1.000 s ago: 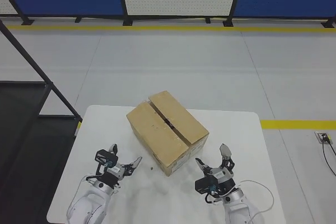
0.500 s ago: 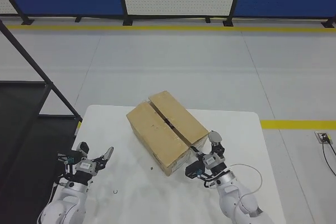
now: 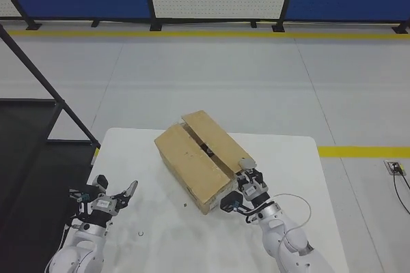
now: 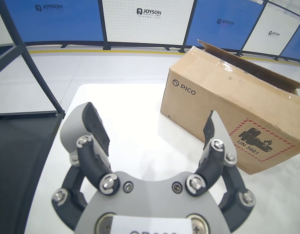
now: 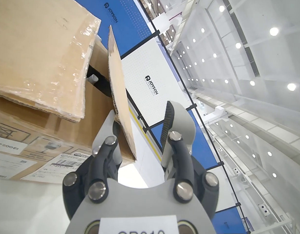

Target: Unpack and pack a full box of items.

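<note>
The right wrist view is revealing what the top view is hiding: a raised flap (image 5: 118, 86) of the box (image 5: 38, 49) is standing between the right gripper's (image 5: 142, 115) spread fingers, and a grey item (image 5: 92, 79) is lying inside the gap. The left gripper (image 4: 150, 109) is gaping wide, with the box sitting ahead of it, well apart.

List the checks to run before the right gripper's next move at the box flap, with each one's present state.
1. Right gripper open: ok.
2. Raised flap between its jaws: ok, the corner sits in the gap and is not clamped.
3. Box resting flat on the table: ok.
4. Left gripper apart from the box: ok, open over the table.
5. Other flap free of tape: cannot tell.
</note>
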Action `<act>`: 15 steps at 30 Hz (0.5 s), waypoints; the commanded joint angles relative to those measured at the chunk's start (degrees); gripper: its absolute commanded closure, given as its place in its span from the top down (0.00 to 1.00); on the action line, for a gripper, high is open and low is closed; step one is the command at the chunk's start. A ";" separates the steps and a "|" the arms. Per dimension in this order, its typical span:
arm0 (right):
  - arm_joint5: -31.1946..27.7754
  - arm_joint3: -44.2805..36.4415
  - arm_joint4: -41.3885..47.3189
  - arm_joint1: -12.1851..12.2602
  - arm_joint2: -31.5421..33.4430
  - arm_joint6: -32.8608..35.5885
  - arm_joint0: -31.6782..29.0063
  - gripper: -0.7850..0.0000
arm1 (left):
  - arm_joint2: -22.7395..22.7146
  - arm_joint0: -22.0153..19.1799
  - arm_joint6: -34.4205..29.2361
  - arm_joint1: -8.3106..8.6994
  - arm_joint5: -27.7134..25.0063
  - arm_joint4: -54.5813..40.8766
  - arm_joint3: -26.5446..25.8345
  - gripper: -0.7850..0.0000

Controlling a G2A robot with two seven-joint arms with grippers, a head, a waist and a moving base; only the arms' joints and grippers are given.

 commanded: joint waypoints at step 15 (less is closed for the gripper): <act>-0.63 4.00 1.41 -1.24 -1.53 -2.41 2.48 0.00 | -0.65 -0.26 0.58 -0.04 0.04 -0.98 1.59 1.00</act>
